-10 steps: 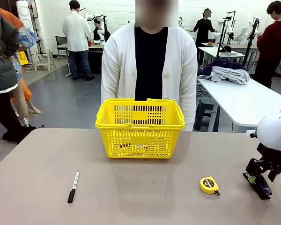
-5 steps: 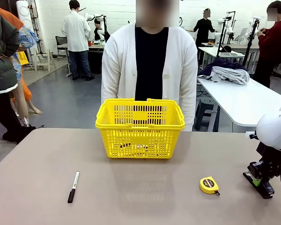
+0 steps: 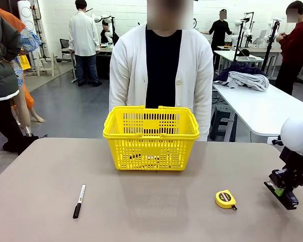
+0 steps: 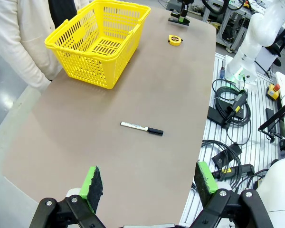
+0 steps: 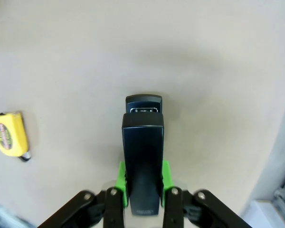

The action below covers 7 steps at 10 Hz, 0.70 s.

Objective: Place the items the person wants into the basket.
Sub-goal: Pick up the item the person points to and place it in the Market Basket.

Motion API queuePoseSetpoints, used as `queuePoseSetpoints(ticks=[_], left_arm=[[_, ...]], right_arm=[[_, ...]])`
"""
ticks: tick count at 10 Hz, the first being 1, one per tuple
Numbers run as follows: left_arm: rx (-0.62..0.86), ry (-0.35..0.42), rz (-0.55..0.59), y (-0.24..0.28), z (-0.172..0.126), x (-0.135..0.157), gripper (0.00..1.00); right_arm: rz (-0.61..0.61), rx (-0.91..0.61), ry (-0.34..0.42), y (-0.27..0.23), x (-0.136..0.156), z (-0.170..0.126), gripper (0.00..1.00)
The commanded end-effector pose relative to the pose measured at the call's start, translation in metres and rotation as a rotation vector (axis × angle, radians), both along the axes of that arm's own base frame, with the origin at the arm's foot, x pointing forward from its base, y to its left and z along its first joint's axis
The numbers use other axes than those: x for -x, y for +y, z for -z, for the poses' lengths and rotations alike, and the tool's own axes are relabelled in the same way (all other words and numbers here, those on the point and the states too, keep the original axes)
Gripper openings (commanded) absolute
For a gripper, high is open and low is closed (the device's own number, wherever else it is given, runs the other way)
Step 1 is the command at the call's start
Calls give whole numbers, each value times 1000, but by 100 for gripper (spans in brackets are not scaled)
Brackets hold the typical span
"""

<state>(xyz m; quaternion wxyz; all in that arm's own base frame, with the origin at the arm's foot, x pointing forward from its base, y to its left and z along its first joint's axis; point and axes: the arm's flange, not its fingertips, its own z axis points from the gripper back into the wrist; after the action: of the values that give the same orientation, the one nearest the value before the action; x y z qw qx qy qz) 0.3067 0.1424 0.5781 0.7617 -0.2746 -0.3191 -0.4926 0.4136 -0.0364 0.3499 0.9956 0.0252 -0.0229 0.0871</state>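
The yellow lattice basket [image 3: 150, 137] stands at the table's far middle, handles folded down, in front of the person [image 3: 161, 75] in the white cardigan. Dark shapes show through its front wall; I cannot tell what they are. At the table's right edge my right gripper [image 3: 280, 187] is shut on the black stapler [image 3: 285, 199], low over the tabletop. In the right wrist view the stapler [image 5: 143, 142] sticks out forward between the green pads [image 5: 122, 183]. My left gripper [image 4: 148, 180] hangs open and empty high above the near left table end, far from the basket [image 4: 99, 42].
A black marker with a white barrel [image 3: 79, 200] lies at the near left. A small yellow tape measure [image 3: 225, 199] lies left of the stapler, also seen in the right wrist view [image 5: 8, 134]. Cables lie on the slotted platform beside the table [image 4: 228, 109].
My right gripper has drifted a little to the right and slightly up with the stapler in it. Basket, marker and tape measure have not moved.
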Motion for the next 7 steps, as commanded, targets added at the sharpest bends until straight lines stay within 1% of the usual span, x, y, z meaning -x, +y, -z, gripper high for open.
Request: queuePoseSetpoints(ticks=[1,3,4,6,7], left_arm=[[14,-23,14,1,0,-1,100],[14,-23,14,1,0,-1,100],[14,-23,14,1,0,-1,100],[14,-23,14,1,0,-1,100],[14,-23,14,1,0,-1,100]], right_arm=[[-74,-19,24,10,15,-68,29],[-139,-21,7,22,20,-145,29],[-146,-5,-13,30,19,-175,29],[-109,36,-52,46,15,-231,29],[-107,35,-70,52,17,-247,29]])
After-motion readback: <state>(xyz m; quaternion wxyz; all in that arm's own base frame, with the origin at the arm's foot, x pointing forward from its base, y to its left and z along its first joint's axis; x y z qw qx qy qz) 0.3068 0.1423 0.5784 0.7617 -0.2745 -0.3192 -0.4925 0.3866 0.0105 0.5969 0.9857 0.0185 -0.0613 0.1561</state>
